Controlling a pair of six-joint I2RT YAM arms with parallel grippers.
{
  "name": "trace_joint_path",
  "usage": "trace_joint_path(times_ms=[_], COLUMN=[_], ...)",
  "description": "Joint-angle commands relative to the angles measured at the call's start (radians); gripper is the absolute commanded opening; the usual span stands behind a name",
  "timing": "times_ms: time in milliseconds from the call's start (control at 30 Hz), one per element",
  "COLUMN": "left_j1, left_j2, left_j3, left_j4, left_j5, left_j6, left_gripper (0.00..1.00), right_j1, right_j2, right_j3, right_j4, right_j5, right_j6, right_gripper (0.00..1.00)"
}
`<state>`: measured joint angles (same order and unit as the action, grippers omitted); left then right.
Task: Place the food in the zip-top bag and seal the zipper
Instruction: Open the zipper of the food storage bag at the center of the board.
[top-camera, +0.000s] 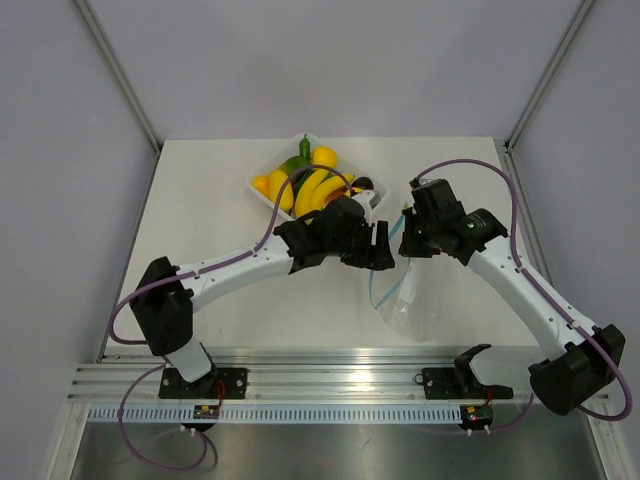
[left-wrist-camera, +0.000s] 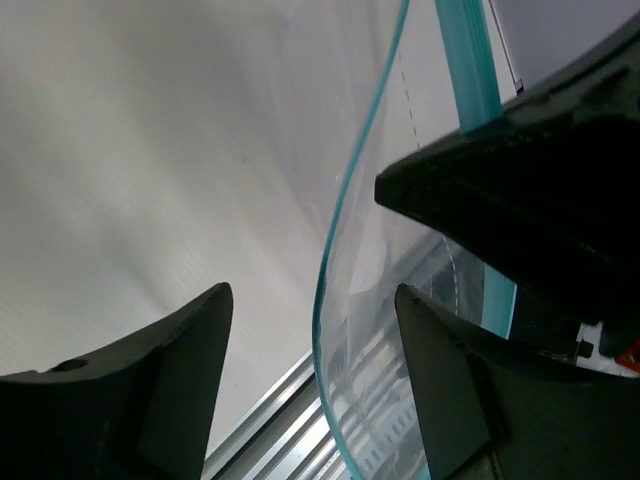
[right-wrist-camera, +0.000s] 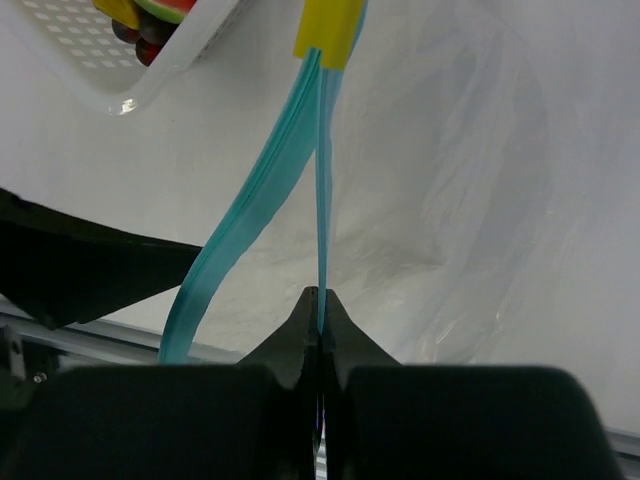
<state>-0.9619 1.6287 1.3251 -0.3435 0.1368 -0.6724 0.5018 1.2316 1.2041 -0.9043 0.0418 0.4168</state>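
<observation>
Top view, centre: left gripper (top-camera: 384, 246) and right gripper (top-camera: 407, 240) tip to tip over the bag (top-camera: 412, 298).

Left arm: reaches from lower left, elbow bent, wrist level. Fingers (left-wrist-camera: 170, 370) spread wide, with the bag's mouth edge curving between them.

Right arm: folds in from lower right, wrist tipped down. Pincer pressed together on the zipper (right-wrist-camera: 298, 125), pinching one strip.

Food (top-camera: 312, 185): piled in the white tray (right-wrist-camera: 80, 55), upper centre, just beyond the left gripper.
</observation>
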Motion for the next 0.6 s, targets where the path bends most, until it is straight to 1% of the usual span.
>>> trace_joint_path(times_ms=[0, 67, 100, 133, 167, 200, 233, 267, 300, 367, 400, 433, 467, 567], left_j1=[0.003, 0.003, 0.003, 0.005, 0.011, 0.014, 0.017, 0.025, 0.029, 0.032, 0.032, 0.034, 0.034, 0.034], left_j2=[0.066, 0.106, 0.112, 0.123, 0.126, 0.125, 0.120, 0.114, 0.105, 0.094, 0.088, 0.088, 0.089, 0.091], left_j3=[0.075, 0.114, 0.123, 0.132, 0.135, 0.132, 0.126, 0.111, 0.103, 0.089, 0.080, 0.077, 0.075, 0.077], left_j4=[0.017, 0.003, -0.017, -0.026, -0.032, -0.038, -0.040, -0.040, -0.032, -0.023, -0.017, -0.014, -0.011, -0.014], left_j5=[0.055, 0.058, 0.052, 0.034, 0.032, 0.030, 0.027, 0.027, 0.030, 0.029, 0.027, 0.029, 0.029, 0.021], left_j6=[0.023, 0.017, 0.016, 0.017, 0.016, 0.011, 0.010, 0.007, 0.004, -0.001, -0.003, -0.010, -0.012, -0.013], left_gripper=[0.64, 0.55, 0.49, 0.32, 0.23, 0.07, 0.01, 0.00, 0.00, 0.00, 0.00, 0.00, 0.00, 0.00], right_j1=[-0.003, -0.003, -0.003, -0.003, -0.003, -0.003, -0.003, -0.005, -0.003, -0.003, -0.003, -0.003, -0.003, -0.003], right_j2=[-0.043, -0.044, -0.046, -0.046, -0.050, -0.052, -0.055, -0.058, -0.060, -0.063, -0.063, -0.061, -0.060, -0.070], right_j3=[0.011, 0.005, 0.002, -0.001, -0.011, -0.015, -0.023, -0.032, -0.037, -0.052, -0.055, -0.057, -0.051, -0.008], right_j4=[0.039, 0.035, 0.022, 0.018, 0.013, -0.001, -0.010, -0.018, -0.033, -0.041, -0.039, -0.044, -0.051, -0.064], right_j5=[-0.037, -0.039, -0.033, -0.026, -0.020, -0.001, 0.013, 0.023, 0.044, 0.052, 0.055, 0.064, 0.078, 0.108], right_j6=[0.014, 0.022, 0.023, 0.030, 0.040, 0.048, 0.056, 0.068, 0.076, 0.091, 0.096, 0.106, 0.108, 0.109], right_gripper=[0.00, 0.00, 0.00, 0.00, 0.00, 0.12, 0.18, 0.24, 0.35, 0.34, 0.25, 0.06, 0.00, 0.00])
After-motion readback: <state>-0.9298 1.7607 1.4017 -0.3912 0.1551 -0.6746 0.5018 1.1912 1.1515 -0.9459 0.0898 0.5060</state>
